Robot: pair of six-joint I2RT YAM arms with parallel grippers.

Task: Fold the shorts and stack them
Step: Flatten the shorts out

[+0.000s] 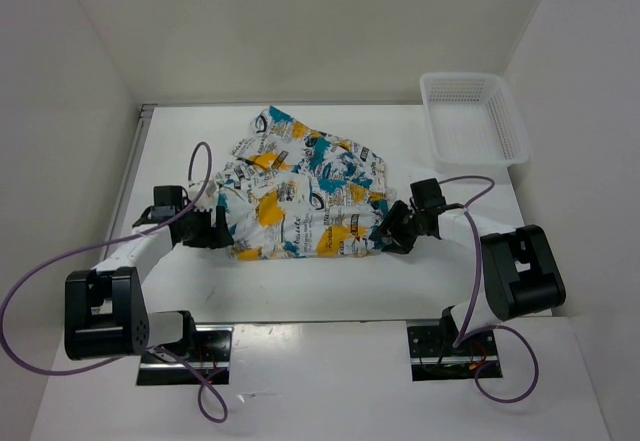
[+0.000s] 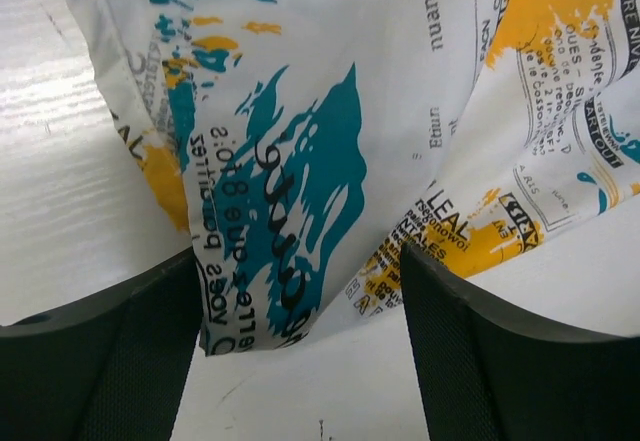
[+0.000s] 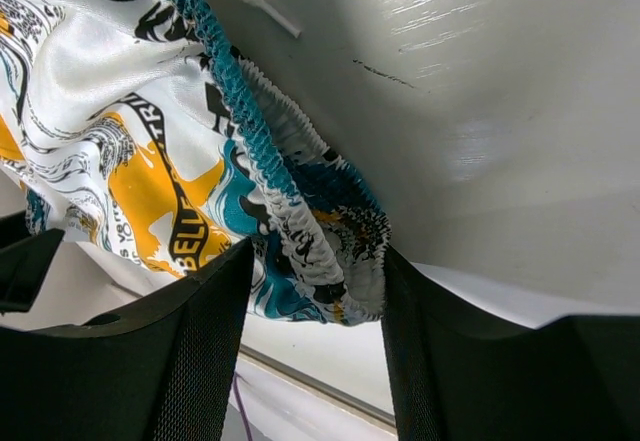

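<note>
Found contact hidden by cloth: left gripper (image 1: 215,229) spread astride shorts (image 1: 300,196) hem, right gripper (image 1: 388,229) part open around waistband, basket (image 1: 512,121) well beyond it.

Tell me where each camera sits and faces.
Top external: above and behind the bases, looking down on table, shorts, basket; left arm and right arm show.
Left wrist: on the left arm, looking past the left gripper at a shorts hem.
Right wrist: on the right arm, looking past the right gripper at the waistband.
Shared: all see the shorts.
</note>
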